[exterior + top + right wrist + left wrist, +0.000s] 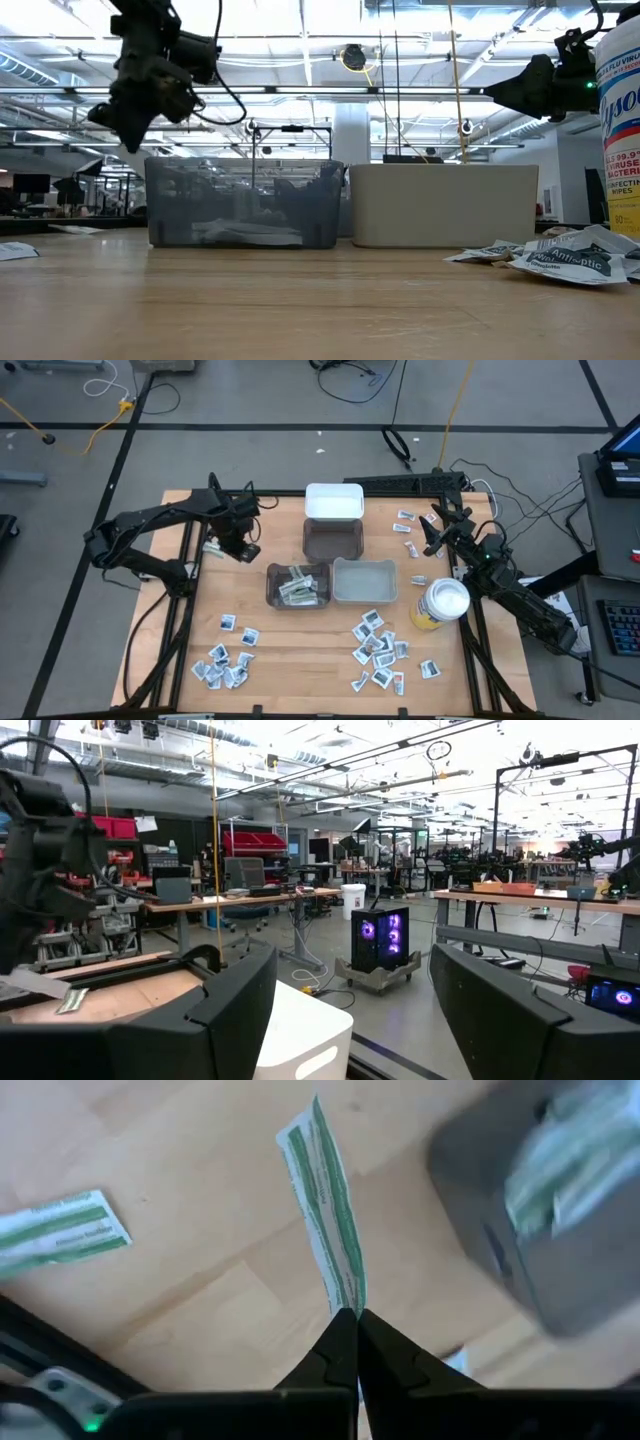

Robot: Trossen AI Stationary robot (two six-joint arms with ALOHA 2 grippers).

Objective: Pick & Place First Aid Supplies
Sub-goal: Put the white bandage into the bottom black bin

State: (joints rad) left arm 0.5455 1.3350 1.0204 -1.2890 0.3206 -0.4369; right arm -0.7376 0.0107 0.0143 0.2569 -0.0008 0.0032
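My left gripper (356,1312) hangs above the table with its fingers pinched together on one end of a green-striped strip wrapper (325,1200), which dangles from the tips. A second striped wrapper (60,1230) lies on the wood beneath it, and the dark bin (298,585) holding more wrappers sits just beside it. My right gripper (437,527) waits raised, fingers spread apart, loose packets (405,521) nearby.

Canister (441,604) right of bins (364,581)
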